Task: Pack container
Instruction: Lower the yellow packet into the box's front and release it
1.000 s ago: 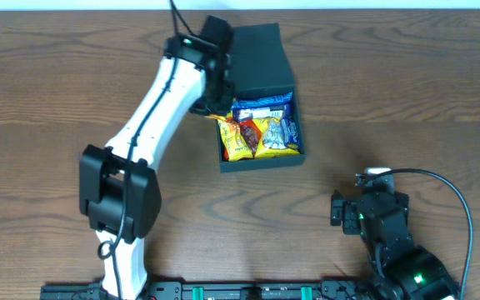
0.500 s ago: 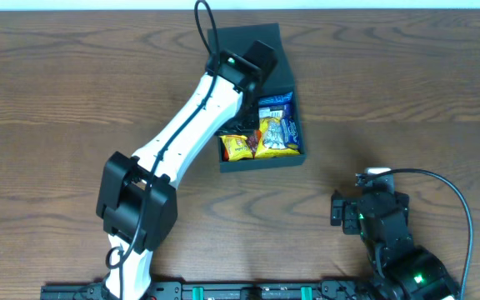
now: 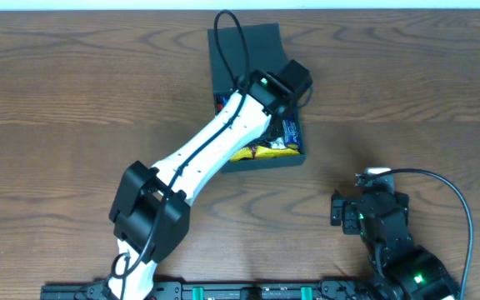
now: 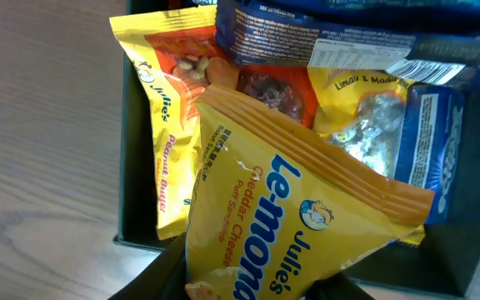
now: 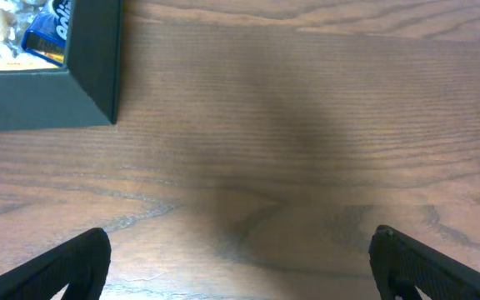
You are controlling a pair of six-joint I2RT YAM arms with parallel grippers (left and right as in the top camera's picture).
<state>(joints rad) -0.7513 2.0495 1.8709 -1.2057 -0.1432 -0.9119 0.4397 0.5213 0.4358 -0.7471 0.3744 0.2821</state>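
**Left gripper lowers a cheese packet into an almost full container**

The container (image 3: 261, 160) sits at the far middle of the table (image 3: 407, 100), with its lid (image 3: 244, 46) folded back on the far side. The left gripper (image 4: 252, 287) is over the container's right part, pinching the bottom edge of a yellow cheese packet (image 4: 290, 225) between its fingers. The packet hangs tilted above the others, so it does not look released yet. Under it lie a peanut-butter packet (image 4: 161, 125) at the left wall and blue packets (image 4: 307, 33) further in, filling the floor. The right gripper (image 5: 240, 271) hovers near right above the table, jaws wide and empty, well apart from the container. Judging by this, most of the packing is done. What is left is letting go of this packet and probably closing the lid. No loose packets show on the table.
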